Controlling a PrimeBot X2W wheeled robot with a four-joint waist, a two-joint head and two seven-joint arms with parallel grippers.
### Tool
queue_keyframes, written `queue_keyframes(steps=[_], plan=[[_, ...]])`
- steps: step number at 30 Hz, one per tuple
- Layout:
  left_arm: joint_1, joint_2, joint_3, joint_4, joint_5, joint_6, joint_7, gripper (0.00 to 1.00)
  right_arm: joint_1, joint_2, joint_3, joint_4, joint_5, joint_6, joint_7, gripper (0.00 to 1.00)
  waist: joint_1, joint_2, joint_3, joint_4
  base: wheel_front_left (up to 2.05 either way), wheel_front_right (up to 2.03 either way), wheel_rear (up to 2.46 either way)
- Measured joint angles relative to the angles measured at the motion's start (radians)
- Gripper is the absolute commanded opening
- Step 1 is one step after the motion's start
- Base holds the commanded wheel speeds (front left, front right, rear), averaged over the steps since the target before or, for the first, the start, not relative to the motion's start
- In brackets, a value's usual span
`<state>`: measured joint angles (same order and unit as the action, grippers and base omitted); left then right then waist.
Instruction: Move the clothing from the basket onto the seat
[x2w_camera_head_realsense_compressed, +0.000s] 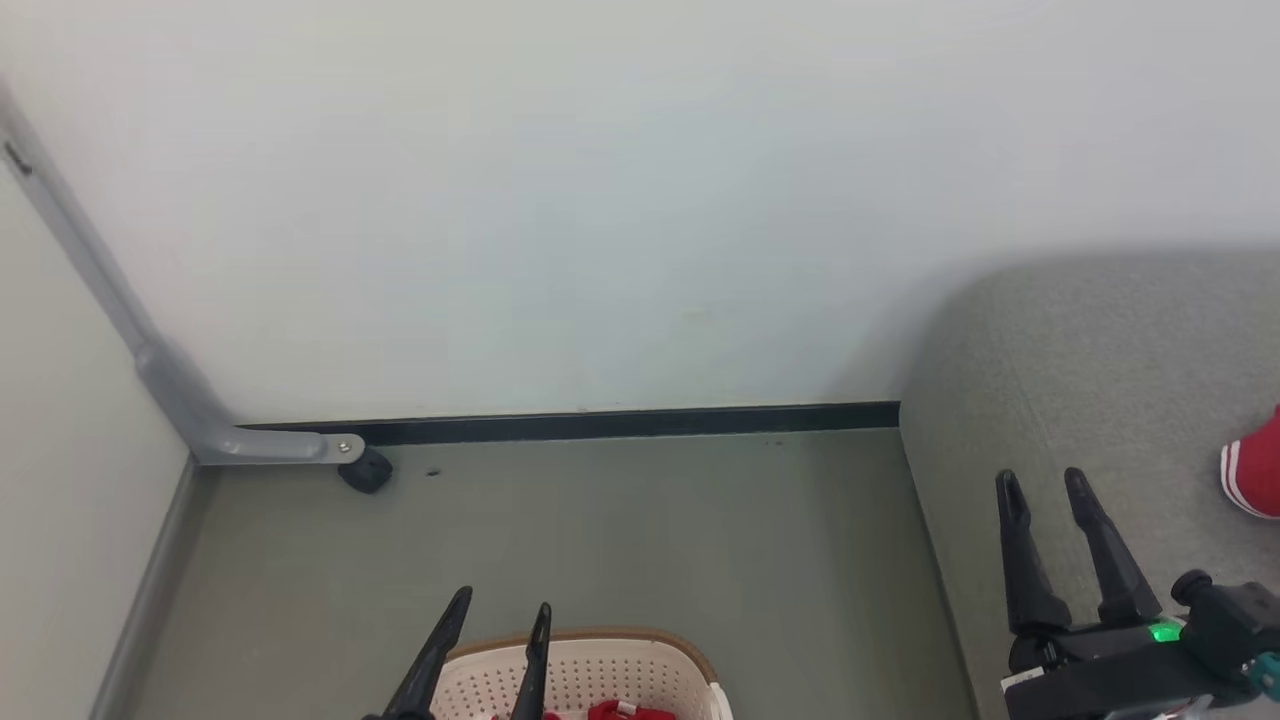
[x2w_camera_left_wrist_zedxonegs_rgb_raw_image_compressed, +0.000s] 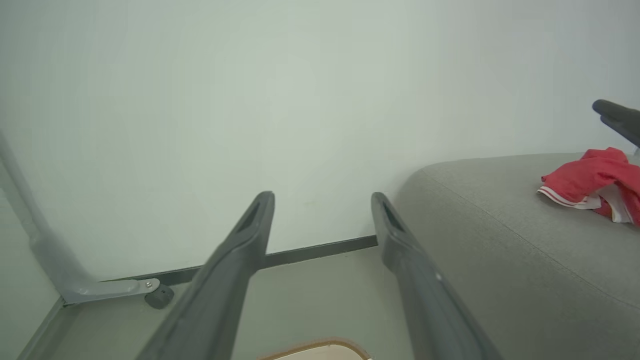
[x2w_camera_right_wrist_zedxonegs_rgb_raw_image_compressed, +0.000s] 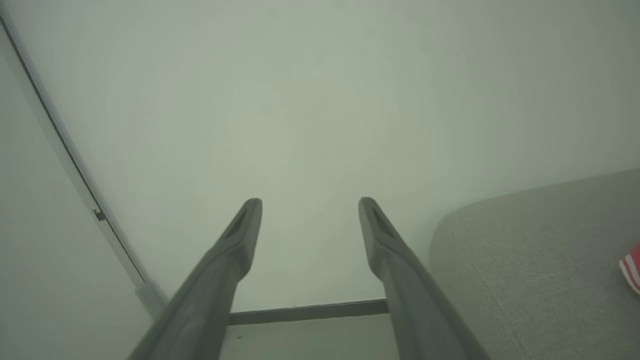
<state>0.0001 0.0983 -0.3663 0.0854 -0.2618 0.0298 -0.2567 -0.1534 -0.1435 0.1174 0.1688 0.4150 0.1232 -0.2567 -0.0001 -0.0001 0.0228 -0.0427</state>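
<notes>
The cream basket (x2w_camera_head_realsense_compressed: 585, 668) with its brown rim sits on the floor at the bottom middle of the head view, red clothing (x2w_camera_head_realsense_compressed: 625, 711) showing inside it. My left gripper (x2w_camera_head_realsense_compressed: 503, 602) hovers over the basket's left part, open and empty; its wrist view shows my left gripper (x2w_camera_left_wrist_zedxonegs_rgb_raw_image_compressed: 322, 197) with the basket's rim (x2w_camera_left_wrist_zedxonegs_rgb_raw_image_compressed: 320, 346) below. The grey seat (x2w_camera_head_realsense_compressed: 1090, 400) fills the right side. On it lies a red garment with white stripes (x2w_camera_head_realsense_compressed: 1255, 470), (x2w_camera_left_wrist_zedxonegs_rgb_raw_image_compressed: 592, 182), (x2w_camera_right_wrist_zedxonegs_rgb_raw_image_compressed: 632, 265). My right gripper (x2w_camera_head_realsense_compressed: 1043, 480), (x2w_camera_right_wrist_zedxonegs_rgb_raw_image_compressed: 310, 202) is open over the seat's left end, holding nothing.
A pale wall with a dark skirting strip (x2w_camera_head_realsense_compressed: 620, 423) runs behind. A grey metal leg with a black castor (x2w_camera_head_realsense_compressed: 365, 470) stands at the left by a side panel. Grey-green floor (x2w_camera_head_realsense_compressed: 650, 540) lies between the castor and the seat.
</notes>
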Motion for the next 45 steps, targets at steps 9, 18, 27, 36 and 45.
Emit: queue_keyframes(steps=[9,18,27,36,45], plan=[[0.058,-0.002,0.058,0.008,0.0,0.041,0.0,1.0,0.07,0.006,0.025,-0.007,-0.014,0.0,0.0,1.0,0.0,0.0001,-0.047,0.074,0.0,0.0,0.0],[0.076,-0.004,0.098,0.03,0.001,0.042,0.0,1.0,0.114,0.009,0.098,0.029,-0.057,0.0,0.0,1.0,0.0001,0.0001,-0.062,0.1,0.0,0.0,0.0],[0.09,-0.01,0.11,0.065,0.009,0.05,0.0,1.0,0.145,0.01,0.1,0.073,-0.1,0.0,0.0,1.0,0.0001,0.0001,-0.057,0.101,0.0,0.0,0.0],[0.09,-0.02,0.134,0.08,0.009,0.049,0.0,1.0,0.142,0.014,0.087,0.081,-0.1,0.0,0.0,1.0,0.0001,0.0001,-0.053,0.091,0.0,0.0,0.0],[0.09,-0.027,0.131,0.093,0.013,0.036,0.0,1.0,0.142,0.019,0.077,0.089,-0.102,0.0,0.0,1.0,0.0001,0.0001,-0.049,0.078,0.0,0.0,0.0]])
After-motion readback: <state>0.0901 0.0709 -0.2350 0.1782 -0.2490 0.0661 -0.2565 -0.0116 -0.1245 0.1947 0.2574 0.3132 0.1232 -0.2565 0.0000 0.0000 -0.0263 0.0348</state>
